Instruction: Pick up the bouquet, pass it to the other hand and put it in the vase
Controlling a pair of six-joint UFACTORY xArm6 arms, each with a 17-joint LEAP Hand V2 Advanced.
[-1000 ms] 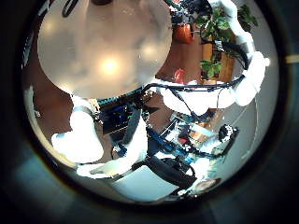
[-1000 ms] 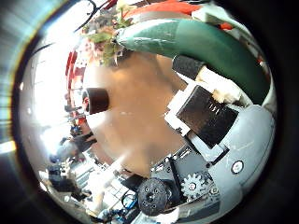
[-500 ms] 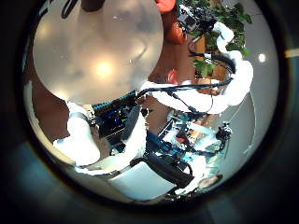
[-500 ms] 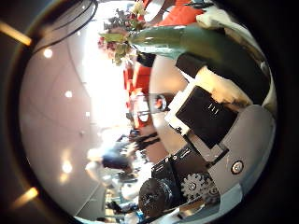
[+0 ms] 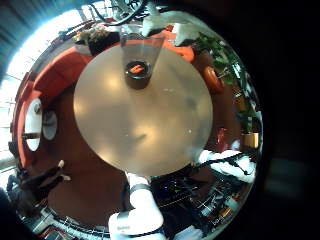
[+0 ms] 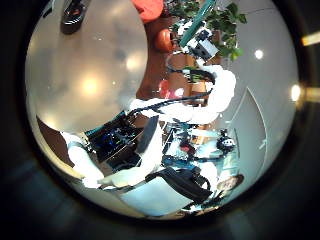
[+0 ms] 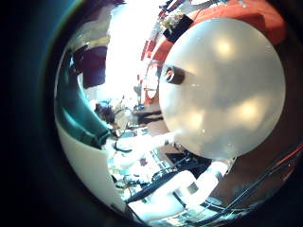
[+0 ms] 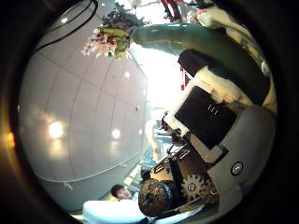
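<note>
The bouquet, flowers point(image 8: 112, 39) above a long green wrapper point(image 8: 192, 42), lies across my right hand point(image 8: 210, 117), whose fingers are curled round the wrapper. This palm faces the ceiling. The dark vase point(image 5: 137, 73) stands upright near one edge of the round table point(image 5: 140, 125); it also shows as the vase point(image 7: 170, 74) and the vase point(image 6: 72, 15). My left hand point(image 5: 138, 208) hangs high over the table, fingers relaxed, holding nothing. From it I see the right hand point(image 6: 203, 47) with the wrapper point(image 6: 195, 22) held up off the table.
The right arm point(image 6: 205, 98) reaches across beside the table. Potted plants point(image 6: 215, 15) stand beyond the table's edge. Low seats point(image 5: 40, 95) ring the table on the floor.
The right palm has swung from facing the table to facing the ceiling, with the bouquet still in its grasp. The left palm's view has shifted, and the right hand sits lower in it.
</note>
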